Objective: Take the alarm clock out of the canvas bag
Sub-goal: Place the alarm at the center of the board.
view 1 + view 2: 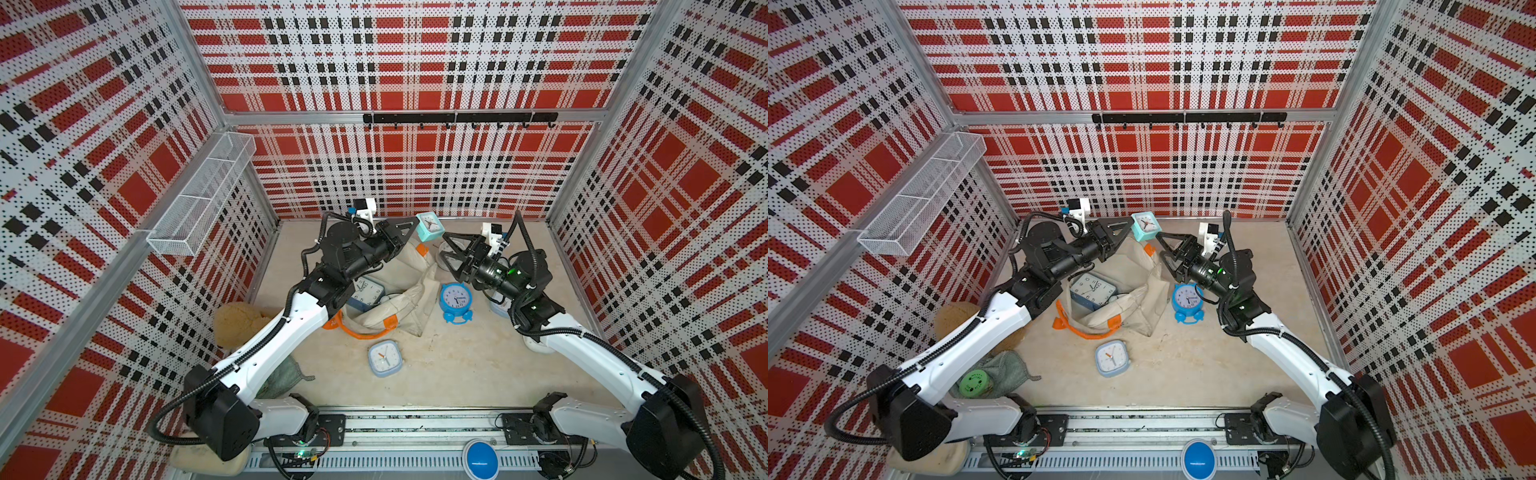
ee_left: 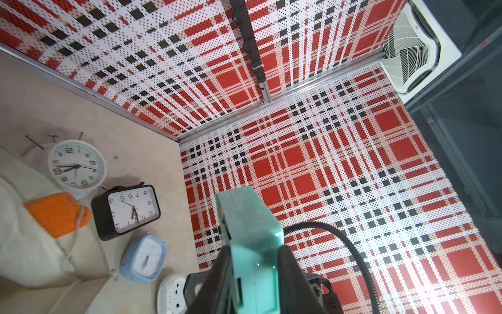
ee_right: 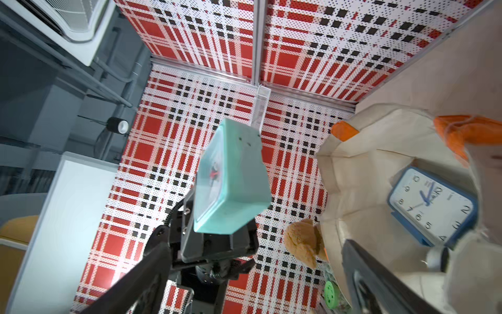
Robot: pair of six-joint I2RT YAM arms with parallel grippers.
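Found teal alarm clock [image 1: 430,226] pinched in left tool [image 1: 417,231], both fingers clamped on its sides, plain in left wrist view. Logged clock lifted clear of the bench [image 1: 457,365], outside the canvas bag [image 1: 415,266], hanging over the bag's far edge with its dial turned up towards both top views. Noted right tool [image 1: 446,249] spread wide with nothing between the jaws, pointing left at the clock from just to its right; cannot tell whether its upper finger touches the clock's corner. Marked the bag slumped mid-bench, mouth gaping towards near left, orange handle [image 1: 361,332] lying loose on the bench at its near side. Spotted a blue rectangular clock [image 1: 368,289] sitting inside the bag's mouth, face up, partly under the left arm. Recorded a blue twin-bell clock [image 1: 456,300] standing just right of the bag, and a pale blue square clock [image 1: 385,358] flat on the bench, near of the bag and apart from it. Picked out, in left wrist view, a white round clock [image 2: 76,165] and a black-cased clock [image 2: 127,210] close together on the bench, beside the bag
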